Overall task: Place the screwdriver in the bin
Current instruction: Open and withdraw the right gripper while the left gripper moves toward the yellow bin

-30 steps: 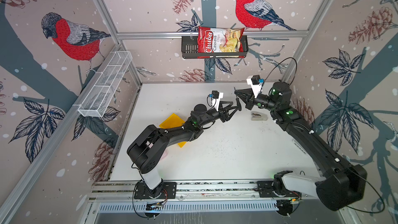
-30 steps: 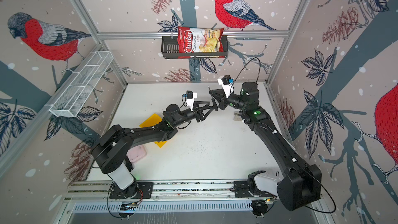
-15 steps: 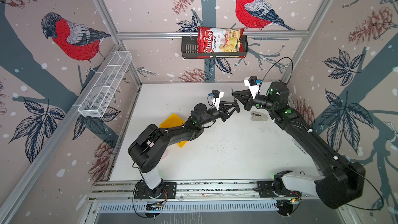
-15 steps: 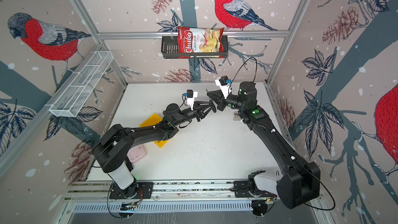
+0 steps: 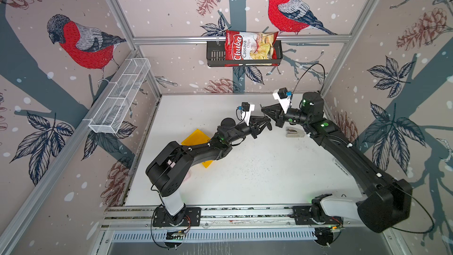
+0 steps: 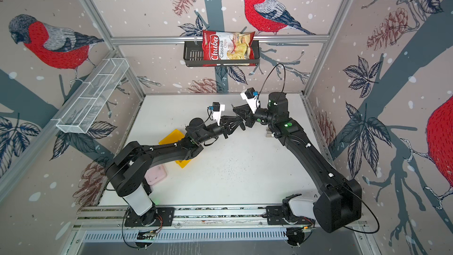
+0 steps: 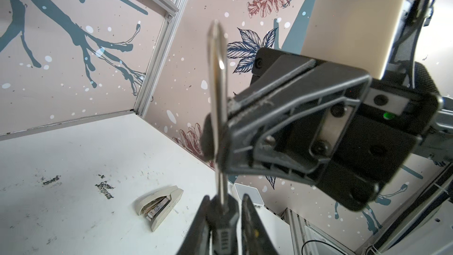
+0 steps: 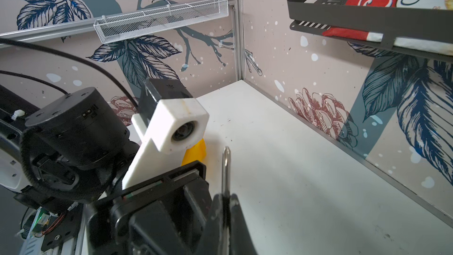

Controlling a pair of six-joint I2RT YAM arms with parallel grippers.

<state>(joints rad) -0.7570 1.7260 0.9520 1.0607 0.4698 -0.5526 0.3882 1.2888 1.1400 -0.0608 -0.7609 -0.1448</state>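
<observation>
The screwdriver (image 7: pixel 217 69) hangs in the air between both grippers near the back middle of the table. My right gripper (image 8: pixel 224 197) is shut on its thin metal shaft (image 8: pixel 225 168), and the tip sticks out beyond the jaws (image 5: pixel 260 105). My left gripper (image 7: pixel 225 197) is shut on the black handle (image 7: pixel 224 226). In both top views the left gripper (image 5: pixel 268 125) (image 6: pixel 241 126) meets the right gripper (image 5: pixel 264 112) (image 6: pixel 235 111) tip to tip. The yellow bin (image 5: pixel 196 137) (image 6: pixel 172 137) sits on the table under the left arm, partly hidden by it.
A silver-grey stapler (image 5: pixel 293 132) (image 7: pixel 159 204) lies on the table below the right wrist. A pink flat container (image 6: pixel 157 175) sits by the left arm's base. A black wall basket (image 5: pixel 215 55) with a chips bag hangs on the back wall. A white mesh shelf (image 5: pixel 120 96) runs along the left wall.
The right gripper carried the screwdriver leftward to the left gripper. The left jaws, open a second ago, have closed on the handle.
</observation>
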